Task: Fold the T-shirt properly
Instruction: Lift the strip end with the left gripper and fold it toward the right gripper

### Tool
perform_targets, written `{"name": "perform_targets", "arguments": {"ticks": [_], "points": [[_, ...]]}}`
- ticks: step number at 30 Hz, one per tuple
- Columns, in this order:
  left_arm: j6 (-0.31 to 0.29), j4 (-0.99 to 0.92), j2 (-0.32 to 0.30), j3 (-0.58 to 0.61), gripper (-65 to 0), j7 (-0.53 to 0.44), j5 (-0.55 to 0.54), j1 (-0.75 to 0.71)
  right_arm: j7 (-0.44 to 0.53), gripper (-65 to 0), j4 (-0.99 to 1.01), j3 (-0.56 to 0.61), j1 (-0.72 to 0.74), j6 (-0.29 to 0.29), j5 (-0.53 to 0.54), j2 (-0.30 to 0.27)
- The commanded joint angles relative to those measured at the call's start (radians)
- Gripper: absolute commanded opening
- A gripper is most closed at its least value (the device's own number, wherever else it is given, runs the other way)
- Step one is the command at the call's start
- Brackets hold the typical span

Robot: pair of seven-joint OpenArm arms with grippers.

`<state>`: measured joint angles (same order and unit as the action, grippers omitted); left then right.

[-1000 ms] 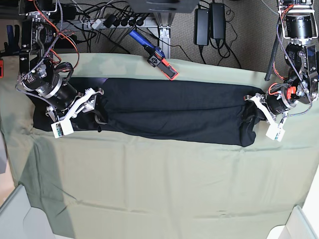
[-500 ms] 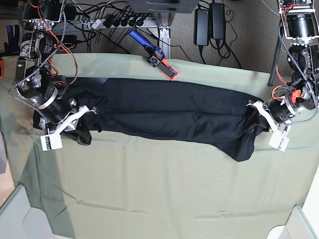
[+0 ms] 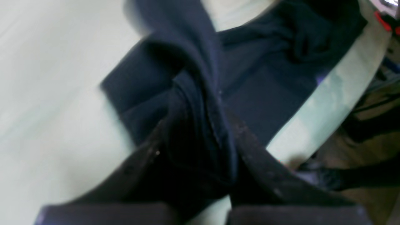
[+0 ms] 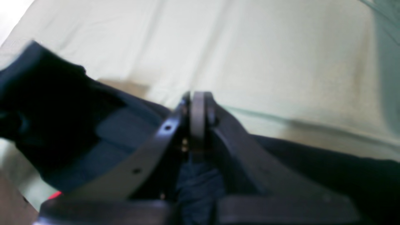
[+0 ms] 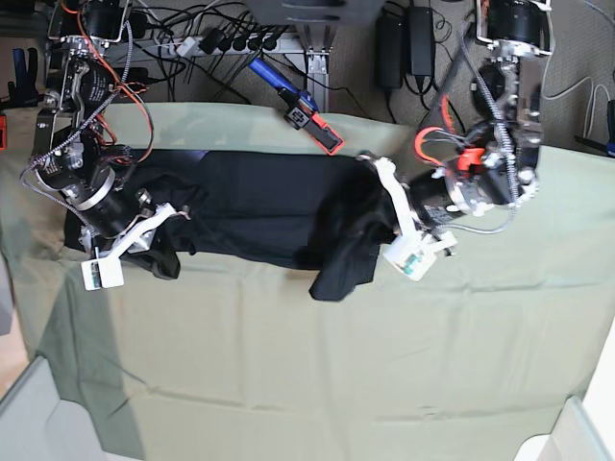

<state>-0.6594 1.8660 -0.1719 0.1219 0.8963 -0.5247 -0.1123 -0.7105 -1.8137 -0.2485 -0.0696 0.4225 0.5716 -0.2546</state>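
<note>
In the left wrist view, the left tool [image 3: 200,150] is closed on a bunched fold of the black T-shirt [image 3: 256,93], its dark fingers [image 3: 259,162] pinching the fabric; the rest of the shirt trails across the pale green cloth [image 3: 56,93].

In the right wrist view, the right tool [image 4: 195,107] has its tips pressed together with nothing visibly caught at them, above the T-shirt [image 4: 312,162], which lies on the cloth [image 4: 250,47].

In the base view, the left tool [image 5: 384,206] lifts one end of the T-shirt [image 5: 259,202] over its middle, a flap hanging down. The right tool [image 5: 159,221] sits at the shirt's other end. The green cloth [image 5: 307,365] covers the desk.
</note>
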Motion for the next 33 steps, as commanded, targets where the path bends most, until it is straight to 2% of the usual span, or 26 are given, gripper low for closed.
{"name": "perform_targets", "arguments": {"ticks": [1, 3, 7, 9, 17, 27, 33], "points": [[0.018, 0.029, 0.018, 0.018, -65.0, -0.026, 0.019, 0.018, 0.025, -65.0, -0.019, -0.006, 0.011, 0.068, 0.012, -0.014], [0.053, 0.035, 0.059, 0.055, -65.0, -0.027, 0.093, 0.018, 0.025, -65.0, -0.019, -0.006, 0.011, 0.068, 0.012, -0.015], [0.063, 0.035, 0.115, 0.136, -65.0, -0.040, 0.184, 0.018, 0.025, -65.0, -0.019, -0.006, 0.011, 0.068, 0.012, -0.014], [0.102, 0.035, 0.144, 0.178, -65.0, -0.043, 0.242, 0.018, 0.025, -65.0, -0.019, -0.006, 0.011, 0.068, 0.012, -0.014], [0.205, 0.029, 0.213, 0.289, -65.0, -0.070, 0.443, 0.018, 0.024, -65.0, -0.019, -0.006, 0.011, 0.068, 0.013, -0.016], [0.211, -0.064, 0.278, 0.291, -65.0, -0.077, 0.447, 0.018, 0.025, -65.0, -0.019, -0.006, 0.011, 0.068, 0.013, -0.018], [0.210, -0.086, 0.283, 0.327, -65.0, -0.081, 0.448, 0.018, 0.025, -65.0, -0.019, -0.006, 0.012, 0.068, 0.013, -0.018]]}}
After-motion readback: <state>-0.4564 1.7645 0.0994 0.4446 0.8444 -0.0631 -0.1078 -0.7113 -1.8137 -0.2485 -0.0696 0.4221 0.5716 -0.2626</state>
